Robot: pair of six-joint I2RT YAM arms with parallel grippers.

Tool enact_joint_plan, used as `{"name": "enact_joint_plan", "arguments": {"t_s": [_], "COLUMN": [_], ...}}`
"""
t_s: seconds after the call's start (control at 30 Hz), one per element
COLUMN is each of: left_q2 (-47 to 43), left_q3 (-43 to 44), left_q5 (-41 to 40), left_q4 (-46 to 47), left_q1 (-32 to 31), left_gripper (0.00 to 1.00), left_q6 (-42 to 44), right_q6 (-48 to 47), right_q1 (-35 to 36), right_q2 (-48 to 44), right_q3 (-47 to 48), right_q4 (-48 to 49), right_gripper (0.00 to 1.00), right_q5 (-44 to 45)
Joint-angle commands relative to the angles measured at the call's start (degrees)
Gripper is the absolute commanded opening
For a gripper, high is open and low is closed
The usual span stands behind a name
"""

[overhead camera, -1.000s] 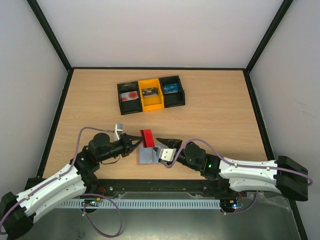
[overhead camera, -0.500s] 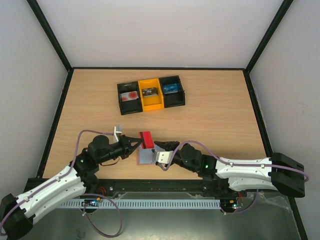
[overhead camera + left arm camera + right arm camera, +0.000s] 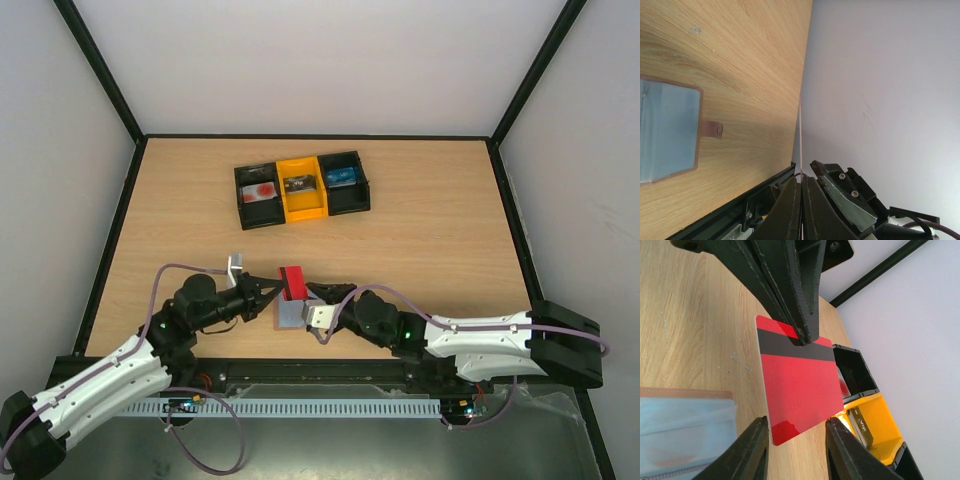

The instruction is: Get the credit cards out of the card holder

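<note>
At the table's (image 3: 430, 230) near edge | left gripper (image 3: 802, 334): fingers pinching red card (image 3: 799, 387) beside holder (image 3: 289, 317) | right gripper (image 3: 796, 446): fingers spread, flanking the card's free end.

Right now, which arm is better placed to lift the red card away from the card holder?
Left, probably. The left gripper is shut on the red card at its striped end, clear of the card holder. The right gripper only flanks the card's other end, jaws not yet closed on it.
</note>
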Motion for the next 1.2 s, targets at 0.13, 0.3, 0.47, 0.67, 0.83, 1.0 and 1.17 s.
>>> {"name": "enact_joint_plan", "arguments": {"t_s": [0.13, 0.3, 0.47, 0.67, 0.83, 1.0, 1.17], "left_q2": [-1.9, -2.9, -3.0, -4.9, -6.4, -6.1, -4.3], "left_q3": [-3.1, -4.0, -4.1, -3.0, 3.3, 12.7, 18.0], "left_q5": [2.5, 2.9, 4.3, 4.0, 3.1, -0.4, 0.1], "left_q4": [3.3, 4.0, 4.9, 4.9, 0.0, -10.9, -15.4], "left_q1": [0.4, 0.4, 0.4, 0.5, 0.5, 0.4, 0.5], "left_gripper": [0.03, 0.03, 0.03, 0.55, 0.91, 1.00, 1.00], "left_q6": [-3.8, -4.6, -4.7, -1.5, 11.4, 24.3, 32.1], "right_q6": [-2.1, -3.1, -4.2, 5.6, 31.9, 56.0, 77.0], "right_q1": [2.2, 3.3, 4.2, 5.1, 5.4, 5.4, 5.4], "right_q2": [1.3, 2.9, 4.0, 0.8, -4.6, -9.7, -11.2], "right_q3": [1.0, 1.2, 1.4, 2.0, 5.5, 7.7, 9.4], "right_q4": [6.6, 7.8, 8.8, 6.6, -3.2, -10.2, -13.0], "right_gripper": [0.22, 0.23, 0.02, 0.02, 0.02, 0.02, 0.02], "right_q5": [2.5, 2.7, 5.2, 7.5, 10.5, 12.9, 13.7]}}
